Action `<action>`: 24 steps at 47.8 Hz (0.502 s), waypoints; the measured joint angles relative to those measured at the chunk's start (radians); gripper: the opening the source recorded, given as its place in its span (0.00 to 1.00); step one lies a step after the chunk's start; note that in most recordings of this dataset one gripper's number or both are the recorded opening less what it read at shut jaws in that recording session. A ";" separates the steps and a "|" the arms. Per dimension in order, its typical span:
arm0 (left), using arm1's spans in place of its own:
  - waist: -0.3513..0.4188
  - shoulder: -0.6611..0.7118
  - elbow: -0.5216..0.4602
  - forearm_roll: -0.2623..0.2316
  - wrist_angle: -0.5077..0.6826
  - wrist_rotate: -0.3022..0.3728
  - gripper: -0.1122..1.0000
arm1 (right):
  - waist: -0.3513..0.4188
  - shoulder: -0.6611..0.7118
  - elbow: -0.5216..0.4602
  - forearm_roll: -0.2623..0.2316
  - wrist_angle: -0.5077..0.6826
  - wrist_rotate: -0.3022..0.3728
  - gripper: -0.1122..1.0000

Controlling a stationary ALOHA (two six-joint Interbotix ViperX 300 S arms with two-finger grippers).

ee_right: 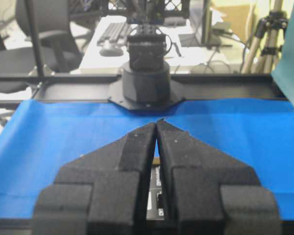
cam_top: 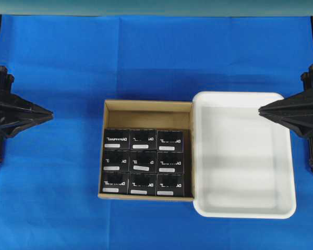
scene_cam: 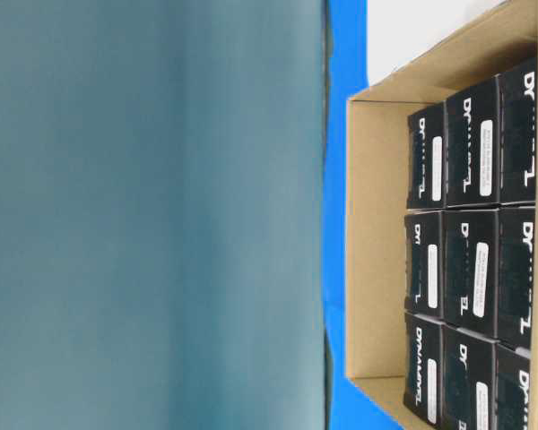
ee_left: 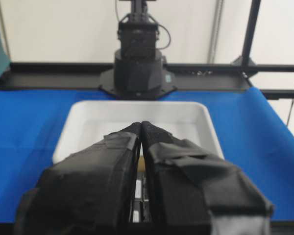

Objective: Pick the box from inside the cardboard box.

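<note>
In the overhead view your cardboard box (cam_top: 147, 105) sits near the middle of the blue-covered counter (cam_top: 68, 57), and the white plastic tray (cam_top: 243, 208) lies right against its right wall, touching or nearly so. Inside the carton you have nine identical black boxes packed edge to edge in three rows of three, filling the part nearest the bottom of that view; take the middle one as the box (cam_top: 143, 162). Each shows white lettering and a small white label on top. A bare strip of brown floor stays open between the top row and the far wall of the carton. The table-level view is turned on its side and shows the same carton (scene_cam: 377, 242) close up, with the black boxes (scene_cam: 471, 278) standing level and tight together below the rim. Your left gripper (cam_top: 51, 115) hangs at the left edge of the counter, well apart from the carton, pointing toward it; its wrist view (ee_left: 140, 125) shows the taped jaws pressed together at the tips with nothing between them. Your right gripper (cam_top: 260, 110) reaches just over the tray's right rim, and its wrist view (ee_right: 156, 122) shows the foam jaws likewise meeting at the tips, holding nothing.
</note>
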 measured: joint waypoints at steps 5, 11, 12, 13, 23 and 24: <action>-0.006 0.012 -0.025 0.008 0.028 -0.011 0.12 | -0.002 0.005 -0.012 0.028 0.026 0.025 0.15; -0.012 0.029 -0.054 0.012 0.083 -0.011 0.05 | -0.015 0.017 -0.060 0.077 0.158 0.055 0.11; -0.012 0.032 -0.057 0.012 0.092 -0.009 0.05 | -0.015 0.021 -0.072 0.080 0.187 0.061 0.11; -0.012 0.032 -0.058 0.012 0.101 -0.009 0.05 | -0.018 0.026 -0.083 0.081 0.216 0.066 0.11; -0.012 0.032 -0.066 0.012 0.161 -0.012 0.05 | -0.023 0.118 -0.206 0.084 0.485 0.106 0.11; -0.012 0.031 -0.064 0.014 0.161 -0.012 0.05 | -0.023 0.137 -0.224 0.084 0.515 0.110 0.11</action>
